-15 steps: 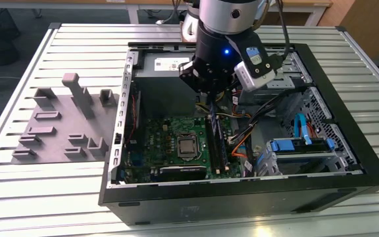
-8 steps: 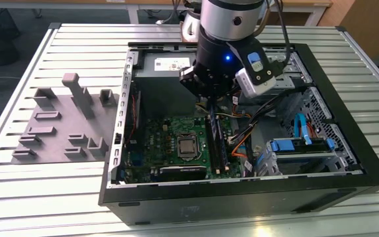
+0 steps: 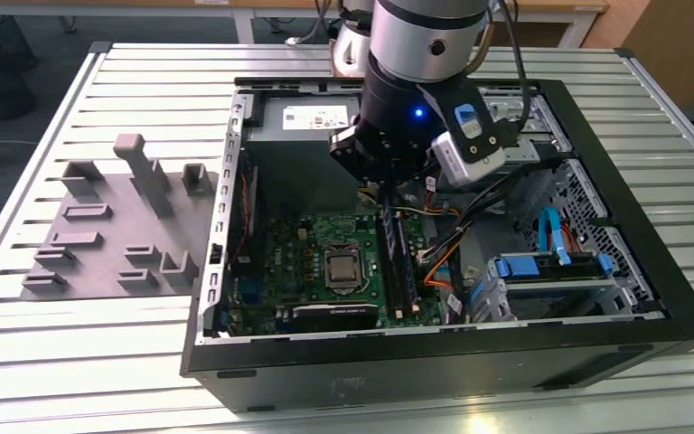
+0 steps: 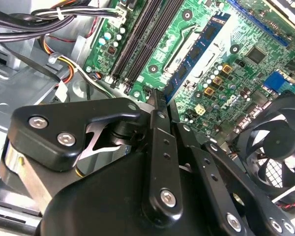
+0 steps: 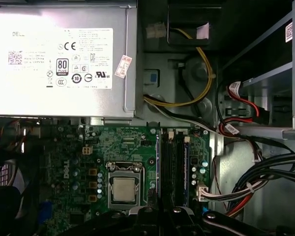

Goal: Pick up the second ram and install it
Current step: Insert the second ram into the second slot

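End effector looks pinched nearly closed on the blue RAM stick, hanging over the motherboard beside the memory slots. Picked up, I'd say, but not seated yet.

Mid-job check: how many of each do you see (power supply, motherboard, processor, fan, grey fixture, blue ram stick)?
Power supply: 1
Motherboard: 1
Processor: 1
Fan: 1
Grey fixture: 1
Blue ram stick: 2
Total: 7
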Motion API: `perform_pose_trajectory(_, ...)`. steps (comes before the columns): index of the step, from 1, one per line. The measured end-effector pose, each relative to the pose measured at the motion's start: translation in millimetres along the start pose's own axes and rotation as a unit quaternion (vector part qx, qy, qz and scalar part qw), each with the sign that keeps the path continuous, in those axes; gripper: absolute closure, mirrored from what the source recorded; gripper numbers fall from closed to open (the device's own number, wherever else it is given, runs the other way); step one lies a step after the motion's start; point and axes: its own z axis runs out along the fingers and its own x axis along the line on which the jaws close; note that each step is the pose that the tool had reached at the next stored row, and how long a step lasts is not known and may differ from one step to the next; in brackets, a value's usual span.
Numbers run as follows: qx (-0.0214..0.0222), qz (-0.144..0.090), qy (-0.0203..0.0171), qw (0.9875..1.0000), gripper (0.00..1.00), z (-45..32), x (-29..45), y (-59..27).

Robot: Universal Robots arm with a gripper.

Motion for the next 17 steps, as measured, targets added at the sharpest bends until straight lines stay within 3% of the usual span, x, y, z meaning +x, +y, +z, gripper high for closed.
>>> perform_pose_trajectory(17,-0.0001,0.006,0.0,1.0,0.86,27.8,-4.6,-1.5)
